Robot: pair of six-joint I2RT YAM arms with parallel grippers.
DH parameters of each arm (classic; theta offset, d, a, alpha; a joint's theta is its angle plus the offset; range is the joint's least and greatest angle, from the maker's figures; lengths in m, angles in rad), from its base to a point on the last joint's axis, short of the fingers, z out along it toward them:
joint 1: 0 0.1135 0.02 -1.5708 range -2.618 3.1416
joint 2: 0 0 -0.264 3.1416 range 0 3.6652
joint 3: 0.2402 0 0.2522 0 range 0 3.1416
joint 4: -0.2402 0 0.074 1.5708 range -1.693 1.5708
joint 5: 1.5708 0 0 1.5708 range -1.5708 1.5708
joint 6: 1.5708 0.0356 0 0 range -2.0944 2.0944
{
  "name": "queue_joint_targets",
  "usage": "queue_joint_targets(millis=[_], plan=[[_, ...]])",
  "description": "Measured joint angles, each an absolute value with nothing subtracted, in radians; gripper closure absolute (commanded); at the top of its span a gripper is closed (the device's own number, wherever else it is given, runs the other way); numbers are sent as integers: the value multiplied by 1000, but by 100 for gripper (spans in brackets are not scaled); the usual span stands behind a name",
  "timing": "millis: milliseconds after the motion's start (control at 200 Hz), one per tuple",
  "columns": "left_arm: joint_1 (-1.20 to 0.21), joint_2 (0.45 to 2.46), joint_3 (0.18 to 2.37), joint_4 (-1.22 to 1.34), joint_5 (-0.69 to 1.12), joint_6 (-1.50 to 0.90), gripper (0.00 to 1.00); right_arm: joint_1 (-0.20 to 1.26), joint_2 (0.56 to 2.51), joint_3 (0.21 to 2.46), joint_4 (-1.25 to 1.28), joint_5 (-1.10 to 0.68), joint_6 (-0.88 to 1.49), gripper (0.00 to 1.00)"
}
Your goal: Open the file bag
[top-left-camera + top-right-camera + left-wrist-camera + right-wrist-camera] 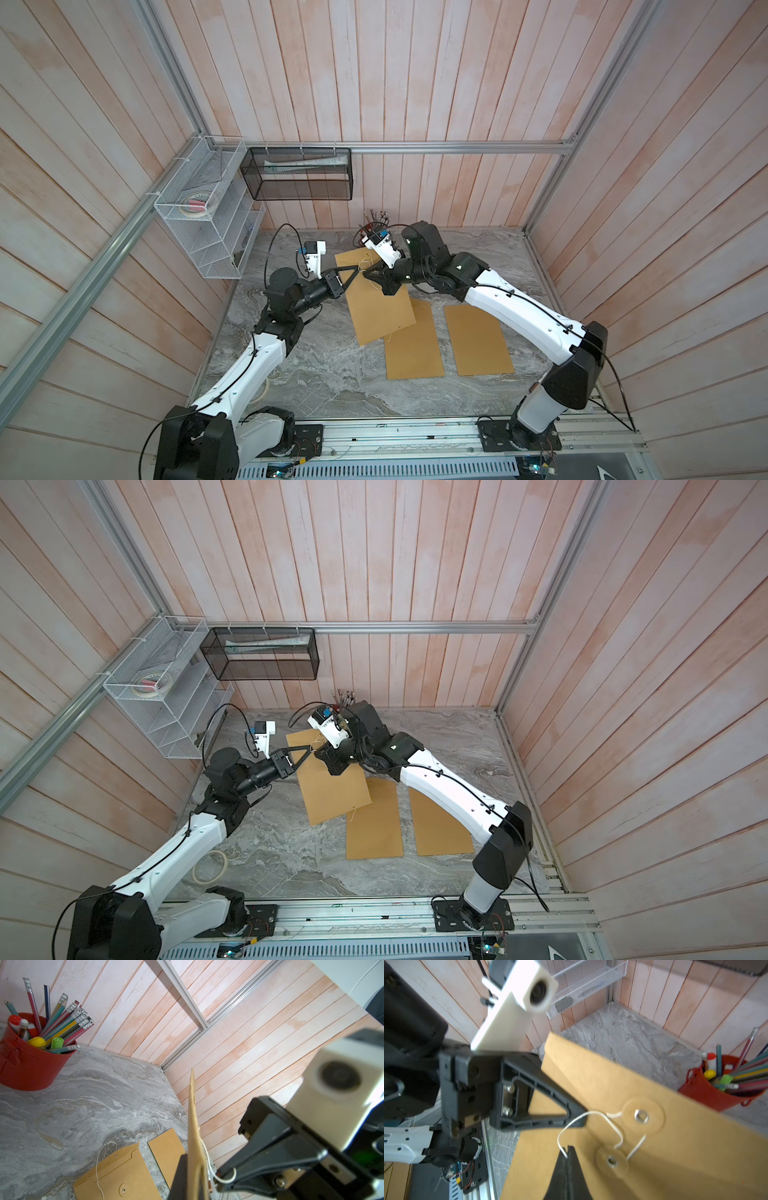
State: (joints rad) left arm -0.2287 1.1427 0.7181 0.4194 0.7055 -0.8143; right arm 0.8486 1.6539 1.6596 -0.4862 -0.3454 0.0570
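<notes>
Three file bags: one file bag tilts up mid-counter, the left pincer clamped on its edge. A second bag and a third bag lie flat at its 4 o'clock. Both wrist views show the right pincer pinched together on the string. One red pencil cup. Grey marble surface, pink plank walls.

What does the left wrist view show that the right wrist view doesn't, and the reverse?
Left wrist only: the clasp and loose string of a flat bag lying on the table, and the held bag seen edge-on.
Right wrist only: the held bag's face with its two clasp discs, and the white rack.
Both: the held bag, its string pinched in the right gripper, the left gripper shut on the bag's edge, and the red cup of pencils.
</notes>
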Motion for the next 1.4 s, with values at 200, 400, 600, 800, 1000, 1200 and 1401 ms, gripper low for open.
queue_joint_targets(millis=[200, 400, 600, 800, 1000, 1200, 1401], plan=[[-221, 1146, 718, 466, 672, -844, 100, 825, 1547, 1485, -456, -347, 97, 100], [-210, 1146, 718, 496, 649, -869, 100, 733, 1488, 1416, -434, -350, 132, 100], [-208, 1139, 710, 504, 649, -883, 100, 683, 1479, 1416, -385, -378, 150, 100], [-203, 1137, 693, 525, 630, -887, 100, 699, 1505, 1456, -369, -429, 157, 100], [-203, 1137, 684, 546, 589, -892, 100, 751, 1517, 1475, -355, -490, 155, 100], [-202, 1139, 683, 603, 558, -922, 100, 788, 1517, 1470, -346, -514, 154, 100], [-184, 1143, 653, 696, 498, -978, 100, 791, 1517, 1422, -337, -515, 157, 100]])
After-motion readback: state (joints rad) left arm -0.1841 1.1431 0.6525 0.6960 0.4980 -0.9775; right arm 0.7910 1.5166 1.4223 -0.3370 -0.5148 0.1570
